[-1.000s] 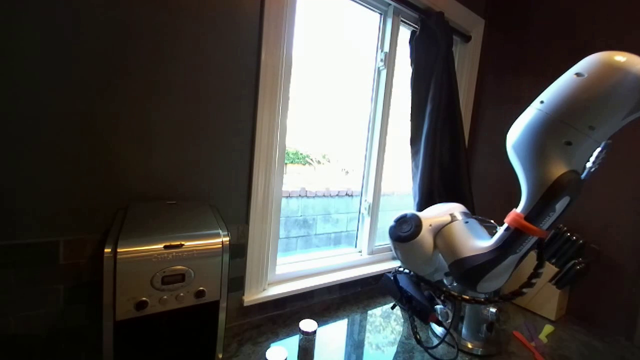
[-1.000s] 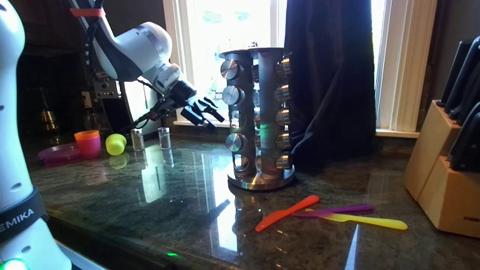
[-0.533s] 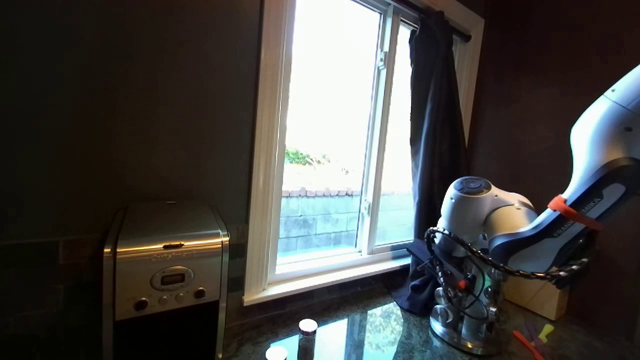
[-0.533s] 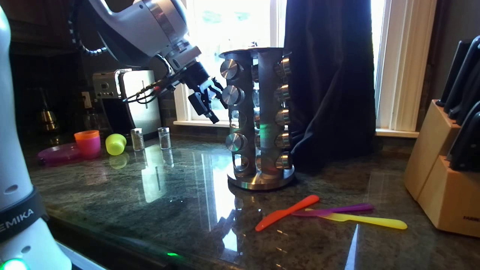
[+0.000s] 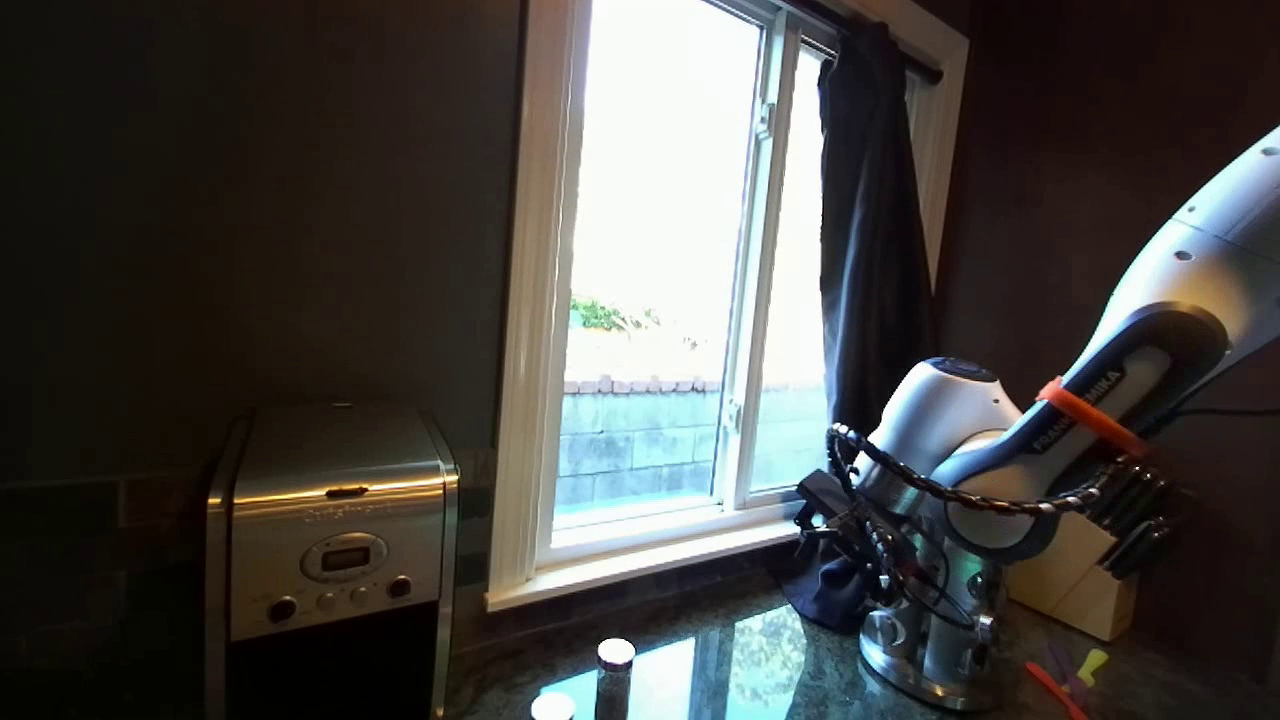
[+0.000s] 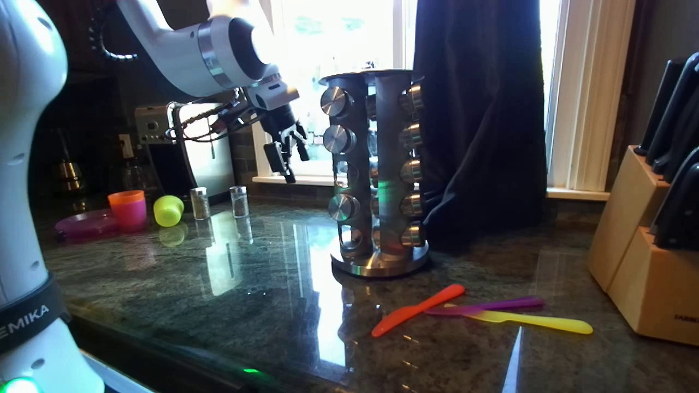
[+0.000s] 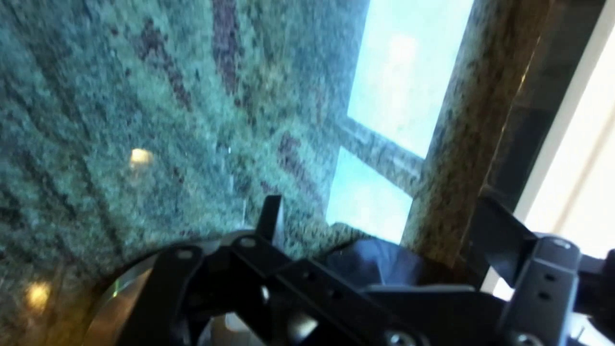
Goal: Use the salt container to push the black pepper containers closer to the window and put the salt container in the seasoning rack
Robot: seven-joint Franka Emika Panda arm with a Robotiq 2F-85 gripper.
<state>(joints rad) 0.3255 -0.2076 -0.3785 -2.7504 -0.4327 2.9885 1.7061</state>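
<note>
The seasoning rack (image 6: pixel 389 128) stands on the counter, with silver-lidded jars in its columns and some open slots; it also shows in an exterior view (image 5: pixel 932 688), partly behind the arm. Two clear glass shakers with silver lids, a nearer-left one (image 6: pixel 201 204) and another (image 6: pixel 239 202), stand upright by the silver appliance. One (image 5: pixel 614 685) looks dark inside; I cannot tell which is salt or pepper. The window (image 5: pixel 660 250) is bright behind. My gripper (image 6: pixel 297 168) is open and empty, pointing down left of the rack, well above the counter. Its fingers (image 7: pixel 384 214) are wide apart in the wrist view.
A silver appliance (image 5: pixel 340 540) stands left of the window. A pink cup (image 6: pixel 130 212), lime cup (image 6: pixel 169 210) and purple plate (image 6: pixel 84 222) sit at far left. Orange (image 6: pixel 418 311), purple (image 6: pixel 510 305) and yellow (image 6: pixel 540 321) knives lie before the knife block (image 6: pixel 644 273). A dark curtain (image 6: pixel 480 120) hangs behind the rack.
The arm swung and partly came back. The gripper moved close to the rack, then drew slightly away from it, and now points more steeply down. The shakers and rack have not moved.
</note>
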